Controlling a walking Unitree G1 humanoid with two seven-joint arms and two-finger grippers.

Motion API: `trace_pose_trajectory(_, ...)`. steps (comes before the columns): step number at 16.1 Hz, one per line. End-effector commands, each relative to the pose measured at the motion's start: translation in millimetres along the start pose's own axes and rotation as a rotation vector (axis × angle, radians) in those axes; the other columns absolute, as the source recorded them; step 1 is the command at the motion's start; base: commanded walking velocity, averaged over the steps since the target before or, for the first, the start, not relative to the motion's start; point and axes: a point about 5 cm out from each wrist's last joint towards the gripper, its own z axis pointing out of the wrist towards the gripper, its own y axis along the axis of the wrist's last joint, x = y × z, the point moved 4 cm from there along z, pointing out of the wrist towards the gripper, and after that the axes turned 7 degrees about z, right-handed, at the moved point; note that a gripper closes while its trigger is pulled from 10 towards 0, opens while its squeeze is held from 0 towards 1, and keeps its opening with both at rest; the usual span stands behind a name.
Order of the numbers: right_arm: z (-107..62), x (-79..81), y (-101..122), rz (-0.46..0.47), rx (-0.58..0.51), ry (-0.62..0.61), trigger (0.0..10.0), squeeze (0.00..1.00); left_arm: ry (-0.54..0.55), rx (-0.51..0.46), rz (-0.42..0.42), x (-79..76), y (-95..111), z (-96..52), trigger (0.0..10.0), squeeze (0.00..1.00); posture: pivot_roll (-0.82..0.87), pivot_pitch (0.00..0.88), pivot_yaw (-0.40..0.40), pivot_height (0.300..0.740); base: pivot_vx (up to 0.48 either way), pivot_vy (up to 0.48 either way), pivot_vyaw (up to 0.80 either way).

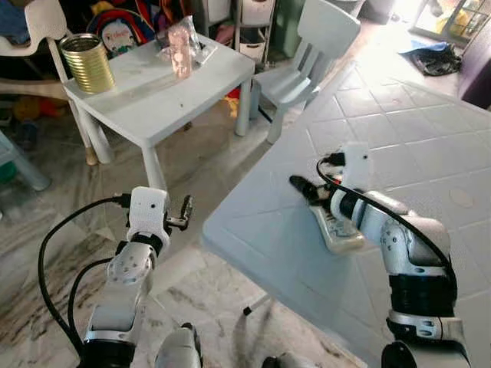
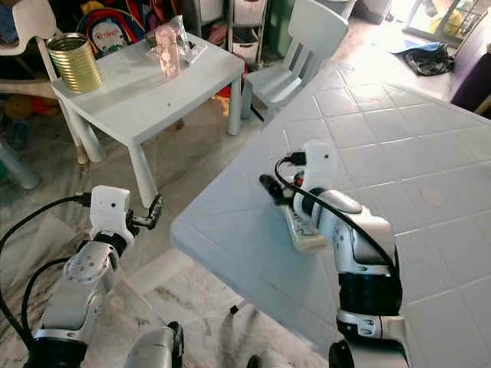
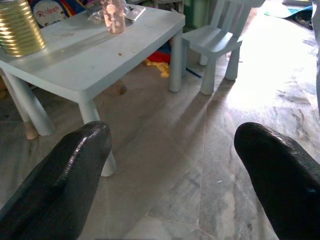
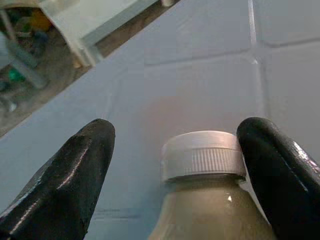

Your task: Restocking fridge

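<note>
Floor: you see pale marbled tiles (image 3: 210, 165), sunlit toward the far side.
Bench: your large pale-blue bench (image 1: 430, 130) has a grid of square panels.
Furniture: a small table (image 1: 165, 96) stands beside a small chair (image 1: 311, 54).

The right pincer (image 4: 175, 165), fingers spread, straddles a white-capped bottle (image 4: 202, 200) on the table (image 4: 190, 75).

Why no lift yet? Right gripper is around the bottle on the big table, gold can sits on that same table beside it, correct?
Not quite. The gold can stands on the small table across the floor, not on the big table; the left eye view shows it. The rest holds: the right gripper sits open around the bottle, per the right wrist view.
</note>
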Motion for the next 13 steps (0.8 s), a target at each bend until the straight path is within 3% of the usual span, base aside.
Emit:
trace_pose_trajectory(1, 1.3, -2.2, -14.1, 0.041, 0.074, 0.004, 6.1, 0.00, -0.014, 0.015, 0.003, -2.0, -3.0, -0.9, 10.0, 0.00, 0.09, 0.116, -0.053, 0.740, 0.000, 0.000, 0.00)
trace_pose_trajectory(2, 1.0, -3.2, -18.1, 0.056, 0.092, 0.001, 4.9, 0.00, -0.015, 0.018, 0.003, -2.3, -3.5, -1.2, 10.0, 0.00, 0.09, 0.116, -0.053, 0.740, 0.000, 0.000, 0.00)
trace_pose_trajectory(3, -0.2, -3.9, -23.4, 0.066, 0.112, 0.002, 0.8, 0.00, -0.018, 0.021, 0.000, -3.3, -4.3, -2.5, 10.0, 0.00, 0.09, 0.121, -0.054, 0.740, 0.000, 0.000, 0.00)
trace_pose_trajectory(4, -1.0, -4.4, -26.3, 0.088, 0.122, 0.001, 0.0, 0.00, -0.020, 0.022, 0.000, -4.0, -4.7, -3.4, 10.0, 0.00, 0.08, 0.123, -0.054, 0.740, 0.000, 0.000, 0.00)
trace_pose_trajectory(10, -8.9, -25.1, -36.5, 0.138, 0.188, -0.048, 0.0, 0.00, -0.031, 0.028, -0.005, -6.8, -4.9, -2.6, 10.0, 0.00, 0.08, 0.127, -0.057, 0.740, 0.000, 0.000, 0.00)
trace_pose_trajectory(13, -7.0, -35.5, -31.4, 0.163, 0.160, -0.088, 0.0, 0.00, -0.030, 0.030, -0.010, -7.3, -5.4, -2.6, 10.0, 0.00, 0.08, 0.126, -0.060, 0.740, 0.000, 0.000, 0.00)
